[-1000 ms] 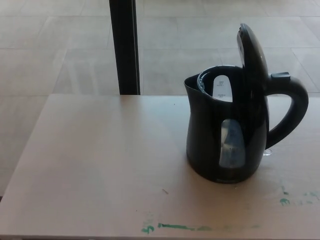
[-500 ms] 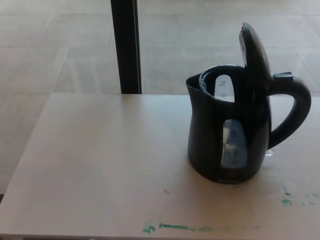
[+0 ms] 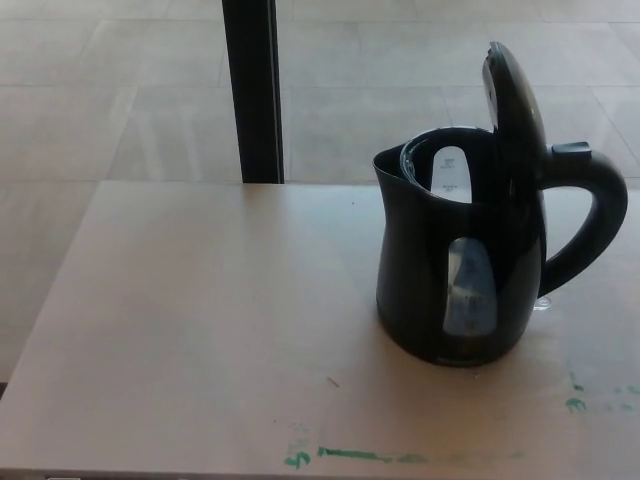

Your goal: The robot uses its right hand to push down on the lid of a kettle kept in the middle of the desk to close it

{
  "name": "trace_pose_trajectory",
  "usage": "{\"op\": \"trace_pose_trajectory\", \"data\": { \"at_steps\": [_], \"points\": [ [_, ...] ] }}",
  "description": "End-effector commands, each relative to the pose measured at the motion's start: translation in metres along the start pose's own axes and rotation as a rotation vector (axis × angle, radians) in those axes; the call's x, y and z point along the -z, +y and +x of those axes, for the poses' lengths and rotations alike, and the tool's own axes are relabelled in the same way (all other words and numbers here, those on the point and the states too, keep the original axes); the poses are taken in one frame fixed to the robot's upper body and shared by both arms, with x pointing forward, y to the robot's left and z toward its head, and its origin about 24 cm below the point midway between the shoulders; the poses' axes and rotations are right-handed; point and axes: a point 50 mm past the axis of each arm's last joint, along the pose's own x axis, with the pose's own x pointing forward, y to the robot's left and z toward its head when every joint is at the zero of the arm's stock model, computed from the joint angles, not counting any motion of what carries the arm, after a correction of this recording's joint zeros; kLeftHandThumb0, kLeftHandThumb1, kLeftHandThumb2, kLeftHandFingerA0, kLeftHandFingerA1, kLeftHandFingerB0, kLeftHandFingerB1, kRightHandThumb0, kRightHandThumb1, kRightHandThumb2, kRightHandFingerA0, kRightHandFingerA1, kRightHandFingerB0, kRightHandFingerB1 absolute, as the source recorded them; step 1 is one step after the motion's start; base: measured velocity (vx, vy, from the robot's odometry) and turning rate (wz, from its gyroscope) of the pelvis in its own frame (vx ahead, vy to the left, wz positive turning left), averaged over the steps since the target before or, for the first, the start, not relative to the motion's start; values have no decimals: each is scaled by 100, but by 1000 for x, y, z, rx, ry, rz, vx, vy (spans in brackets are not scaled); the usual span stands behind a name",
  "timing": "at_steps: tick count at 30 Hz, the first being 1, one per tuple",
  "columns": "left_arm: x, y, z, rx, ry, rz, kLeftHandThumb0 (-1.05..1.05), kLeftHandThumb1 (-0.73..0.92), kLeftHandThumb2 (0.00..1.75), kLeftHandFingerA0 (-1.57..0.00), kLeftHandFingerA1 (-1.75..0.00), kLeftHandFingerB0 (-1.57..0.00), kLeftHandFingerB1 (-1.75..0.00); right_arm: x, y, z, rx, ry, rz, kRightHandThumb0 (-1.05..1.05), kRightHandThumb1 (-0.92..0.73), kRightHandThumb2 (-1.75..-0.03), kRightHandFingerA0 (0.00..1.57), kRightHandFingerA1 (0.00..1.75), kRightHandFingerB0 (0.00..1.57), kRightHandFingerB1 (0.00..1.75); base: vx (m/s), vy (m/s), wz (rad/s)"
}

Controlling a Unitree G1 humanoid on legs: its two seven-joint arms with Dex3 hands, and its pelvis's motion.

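Observation:
A black electric kettle [image 3: 455,270] stands upright on the pale wooden desk [image 3: 200,320], right of the middle. Its lid [image 3: 512,100] is swung up and stands nearly vertical above the body, leaving the mouth uncovered. The spout points left and the handle [image 3: 590,215] loops out to the right. A clear water window shows on the kettle's front. Neither of my hands shows in the head view.
A black vertical post [image 3: 252,90] rises behind the desk's far edge, left of the kettle. Green paint marks [image 3: 350,455] run along the desk's near edge. Tiled floor lies beyond the desk.
The whole picture has shifted slightly, so the camera moved; the kettle and its raised lid stay as they were.

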Motion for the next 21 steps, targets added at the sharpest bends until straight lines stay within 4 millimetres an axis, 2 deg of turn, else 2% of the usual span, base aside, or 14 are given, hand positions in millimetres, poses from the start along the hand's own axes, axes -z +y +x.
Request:
{"op": "trace_pose_trajectory", "data": {
  "at_steps": [1, 2, 3, 6, 8, 11, 12, 13, 14, 16, 17, 21],
  "points": [
    [-8, 15, -6, -22, -6, -25, -71, 50, 89, -51, -61, -36, -48, -21, 33, 27, -170, 15, -223, -88, -90, -68, 26, 40, 22, 29, 0, 0, 0],
    [-7, 15, -6, -21, -5, -25, -71, 50, 89, -51, -61, -36, -48, -21, 32, 27, -171, 17, -226, -88, -90, -68, 26, 40, 22, 29, 0, 0, 0],
    [-7, 15, -7, -4, -10, -36, -71, 64, 60, -52, -51, -38, -34, -24, 42, 33, -226, 27, -250, -87, -88, -67, 22, 40, 22, 29, 0, 0, 0],
    [-7, 16, -7, -2, -14, -51, -70, 63, 60, -52, -54, -43, -36, -23, 53, 42, -278, 35, -307, -93, -86, -67, 22, 42, 23, 30, 0, 0, 0],
    [-8, 15, -8, 19, -25, -31, -69, 66, 60, -48, -55, -36, -35, -23, 58, 48, -305, 55, -372, -96, -87, -67, 22, 39, 24, 29, 0, 0, 0],
    [-8, 16, -8, 10, -18, -26, -70, 64, 60, -50, -52, -37, -34, -23, 66, 59, -347, 50, -435, -95, -87, -67, 24, 41, 26, 29, 0, 0, 0],
    [-6, 19, -9, 0, -8, -21, -70, 51, 89, -45, -59, -31, -47, -21, 70, 60, -356, 57, -431, -93, -86, -67, 24, 41, 26, 30, 0, 0, 0],
    [-6, 19, -9, -4, -10, -32, -78, 54, 89, -49, -61, -35, -47, -21, 71, 62, -360, 58, -436, -91, -86, -67, 25, 41, 26, 30, 0, 0, 0],
    [-5, 19, -9, -5, -10, -37, -77, 53, 90, -50, -63, -34, -47, -20, 74, 65, -367, 64, -445, -91, -85, -67, 25, 42, 25, 30, 0, 0, 0],
    [-3, 20, -10, -5, -10, -39, -79, 54, 89, -50, -62, -37, -47, -17, 77, 68, -372, 72, -451, -90, -84, -66, 26, 42, 27, 29, 0, 0, 0],
    [-3, 20, -10, -5, -8, -38, -70, 64, 60, -50, -52, -39, -34, -16, 79, 71, -377, 75, -472, -89, -85, -66, 27, 43, 26, 30, 0, 0, 0],
    [-4, 22, -11, -1, -8, -19, -71, 65, 60, -49, -52, -38, -35, -12, 91, 75, -427, 84, -611, -87, -86, -67, 25, 41, 24, 30, 0, 0, 0]
  ]
}}
